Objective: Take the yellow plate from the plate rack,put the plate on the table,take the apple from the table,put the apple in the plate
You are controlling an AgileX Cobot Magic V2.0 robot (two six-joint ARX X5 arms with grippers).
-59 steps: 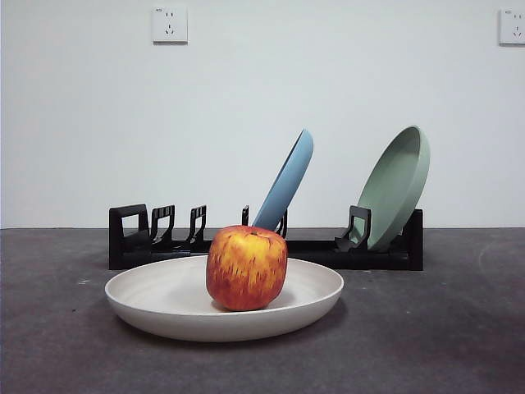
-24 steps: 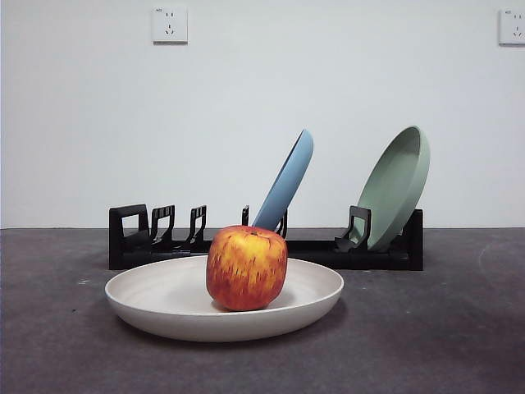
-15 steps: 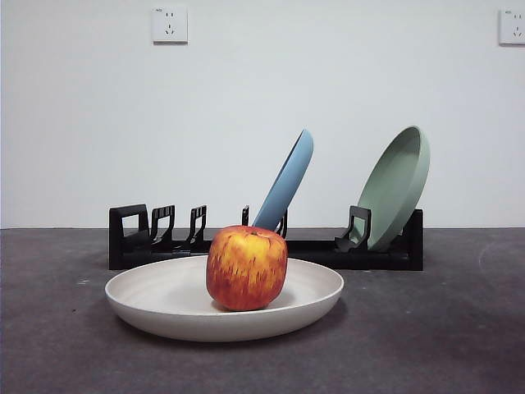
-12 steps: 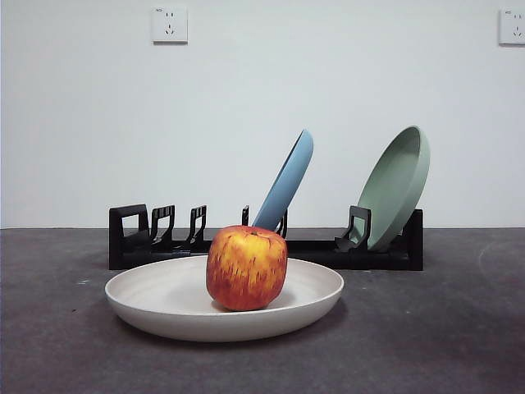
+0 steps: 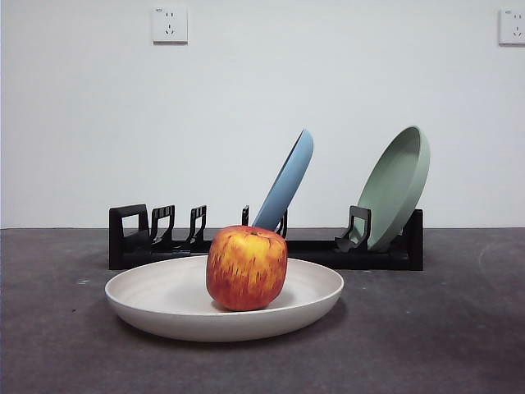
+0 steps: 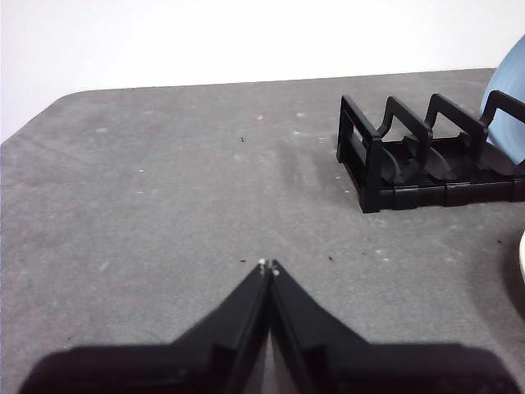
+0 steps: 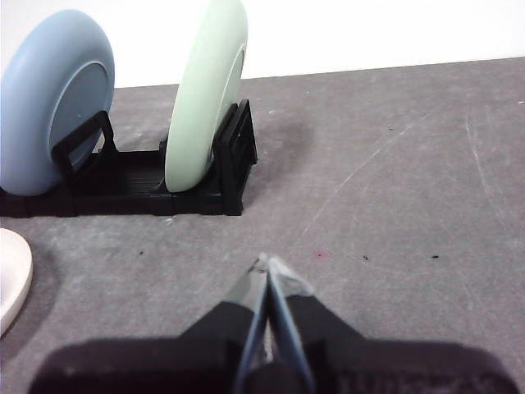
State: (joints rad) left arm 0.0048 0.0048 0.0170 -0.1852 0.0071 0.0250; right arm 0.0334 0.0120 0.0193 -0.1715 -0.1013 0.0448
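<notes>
The yellow plate (image 5: 176,300) lies flat on the dark grey table (image 5: 443,328) in front of the plate rack (image 5: 312,250). The apple (image 5: 246,268) stands inside the plate, a little right of its middle. No arm shows in the front view. In the left wrist view my left gripper (image 6: 268,268) is shut and empty over bare table, off the rack's (image 6: 418,160) empty end. In the right wrist view my right gripper (image 7: 267,264) is shut and empty, off the rack's (image 7: 156,185) other end. A sliver of the plate's rim (image 7: 12,279) shows there.
A blue plate (image 5: 287,180) and a pale green plate (image 5: 398,185) lean in the rack's slots. Both also show in the right wrist view, the blue plate (image 7: 53,98) and the green plate (image 7: 205,90). White wall with two sockets stands behind.
</notes>
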